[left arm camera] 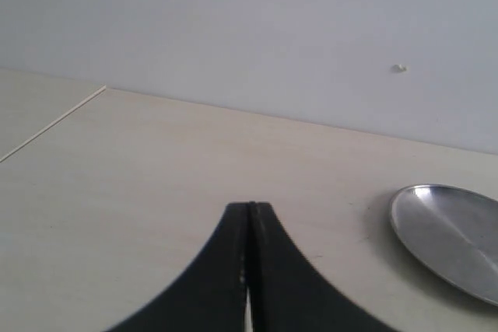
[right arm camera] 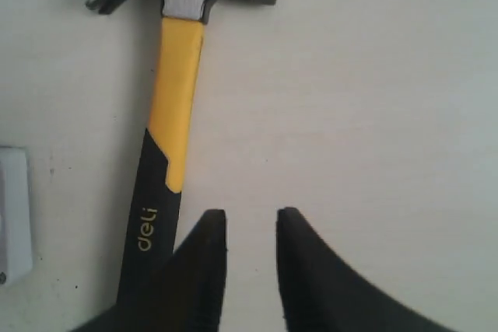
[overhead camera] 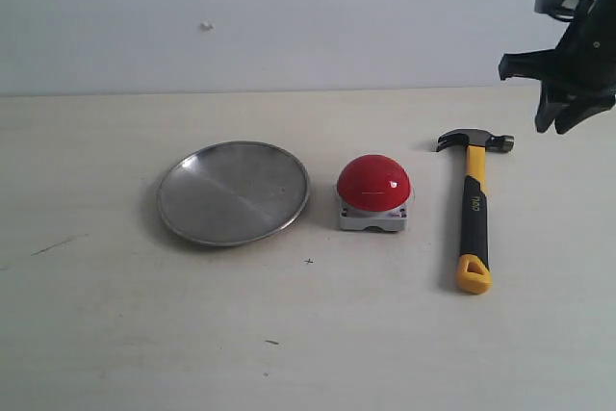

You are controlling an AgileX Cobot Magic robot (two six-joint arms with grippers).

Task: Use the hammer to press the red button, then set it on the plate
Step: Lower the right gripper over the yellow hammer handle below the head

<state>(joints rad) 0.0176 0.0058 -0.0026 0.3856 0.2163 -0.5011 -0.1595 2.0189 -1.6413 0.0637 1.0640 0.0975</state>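
- Exterior view: nothing of the task looks done yet. The hammer (overhead camera: 474, 209) lies flat on the tabletop (overhead camera: 115, 334), to the right of the red button (overhead camera: 373, 183). The plate (overhead camera: 234, 192) sits bare on the button's left. The right hand (overhead camera: 568, 113) hangs in the air beyond the hammer's head. Grasping, pressing and setting down are all left to do.
- Left wrist view: the left hand (left arm camera: 249, 215) has its fingers pressed together, holding nothing. The plate's edge shows off to one side.
- Right wrist view: the right hand's fingers stand a narrow gap apart, empty, high above the table and clear of the hammer. Neither finger touches it.
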